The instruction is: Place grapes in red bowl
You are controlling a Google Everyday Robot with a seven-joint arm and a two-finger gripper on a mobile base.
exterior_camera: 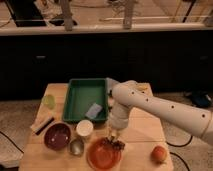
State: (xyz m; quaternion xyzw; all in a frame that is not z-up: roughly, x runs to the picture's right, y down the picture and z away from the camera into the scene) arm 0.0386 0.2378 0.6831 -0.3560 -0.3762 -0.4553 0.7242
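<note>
The red bowl (95, 156) sits at the front middle of the wooden table. The grapes (118, 145), a small dark cluster, lie at the bowl's far right rim, inside or on its edge. My gripper (114, 136) points down just above the grapes, at the end of the white arm reaching in from the right. Whether it touches the grapes I cannot make out.
A green tray (82, 95) holding a pale blue-grey sponge (93, 111) stands behind the bowl. A maroon bowl (57, 136), a white cup (84, 128) and a small metal cup (76, 146) stand left of it. An orange-red fruit (159, 154) lies at the front right.
</note>
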